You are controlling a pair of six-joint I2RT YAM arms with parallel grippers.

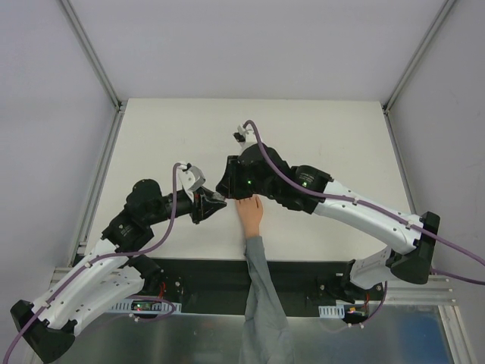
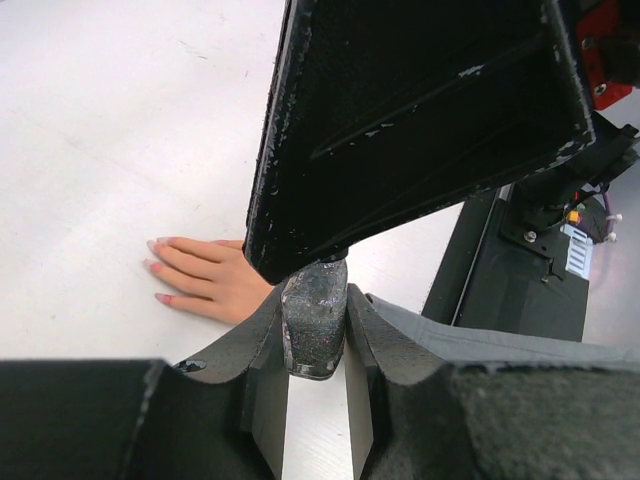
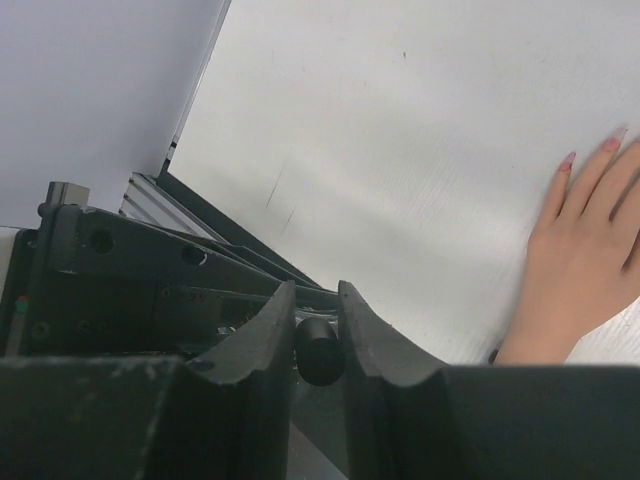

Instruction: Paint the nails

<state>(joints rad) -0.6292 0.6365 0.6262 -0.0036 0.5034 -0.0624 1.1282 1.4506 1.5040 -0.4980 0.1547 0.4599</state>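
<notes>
The peach mannequin hand lies flat on the white table, its grey sleeve running toward the near edge. Its pinkish nails show in the left wrist view and in the right wrist view. My left gripper is shut on a small dark glittery bottle, just left of the hand. My right gripper is shut on the bottle's black cap, right over the bottle's top. No brush is visible.
The white table extends far and to both sides of the hand. A black strip with the arm bases runs along the near edge. Metal frame rails stand at the back corners.
</notes>
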